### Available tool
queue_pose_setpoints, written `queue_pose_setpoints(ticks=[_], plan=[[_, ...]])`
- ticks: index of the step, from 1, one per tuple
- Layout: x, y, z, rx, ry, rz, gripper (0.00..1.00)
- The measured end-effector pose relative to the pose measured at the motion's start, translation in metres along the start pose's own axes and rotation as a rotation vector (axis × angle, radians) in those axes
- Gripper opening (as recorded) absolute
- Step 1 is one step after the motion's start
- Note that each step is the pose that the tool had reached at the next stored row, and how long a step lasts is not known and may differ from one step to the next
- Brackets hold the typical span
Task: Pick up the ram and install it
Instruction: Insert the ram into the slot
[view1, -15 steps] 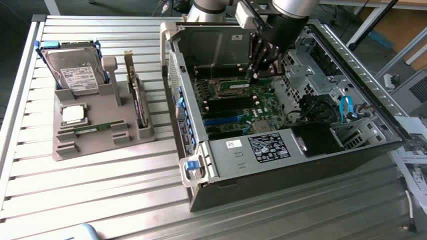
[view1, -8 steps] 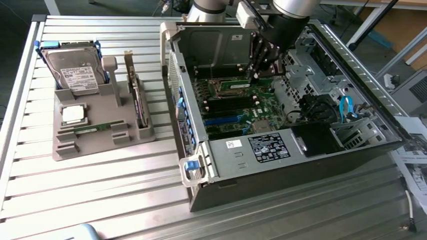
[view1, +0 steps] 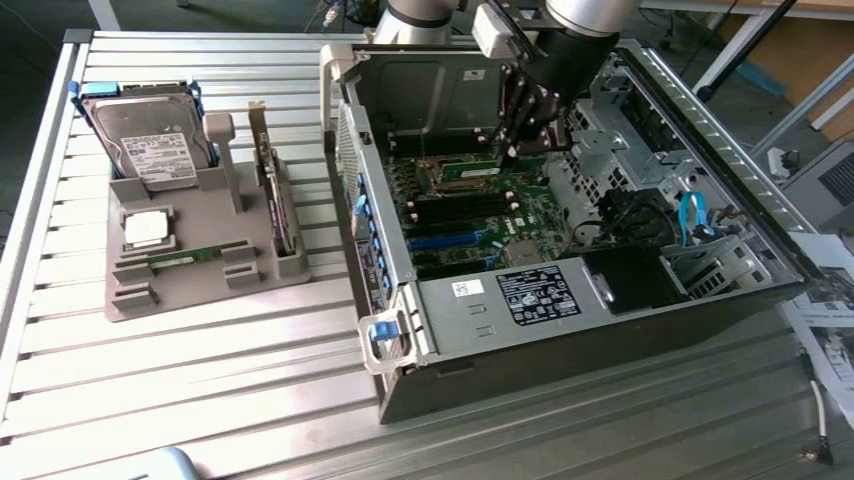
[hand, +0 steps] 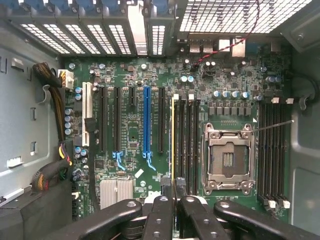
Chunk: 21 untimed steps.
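My gripper (hand: 173, 187) is shut on the ram (hand: 173, 140), a thin stick seen edge-on as a narrow yellowish-green strip running out from between the black fingertips (hand: 164, 183). The ram hangs lengthwise over the bank of long black memory slots (hand: 186, 135), beside the square metal processor socket (hand: 227, 157) on the green motherboard (hand: 132, 135). I cannot tell whether it touches a slot. In the exterior view the gripper (view1: 521, 135) reaches down into the open computer case (view1: 574, 330) near its far wall.
A grey tray (view1: 200, 280) on the slatted table at the exterior view's left holds a hard drive (view1: 150, 140), a square silver chip (view1: 147, 228) and an upright card (view1: 275, 190). Cable bundles (hand: 52, 95), a blue slot (hand: 146, 120) and case walls surround the slots.
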<state>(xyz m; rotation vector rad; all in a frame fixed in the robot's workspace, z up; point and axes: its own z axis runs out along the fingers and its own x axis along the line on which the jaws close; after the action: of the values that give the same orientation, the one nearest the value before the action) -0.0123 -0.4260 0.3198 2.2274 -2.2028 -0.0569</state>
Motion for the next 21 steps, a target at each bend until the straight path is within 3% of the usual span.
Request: queue_pose_setpoints(ticks=[9, 21], plan=[[0.000, -0.0001, 0.0009, -0.0004, 0.0005, -0.017, 0.12], [0.000, -0.0005, 0.0167, -0.0005, 0.0007, -0.020, 0.12]])
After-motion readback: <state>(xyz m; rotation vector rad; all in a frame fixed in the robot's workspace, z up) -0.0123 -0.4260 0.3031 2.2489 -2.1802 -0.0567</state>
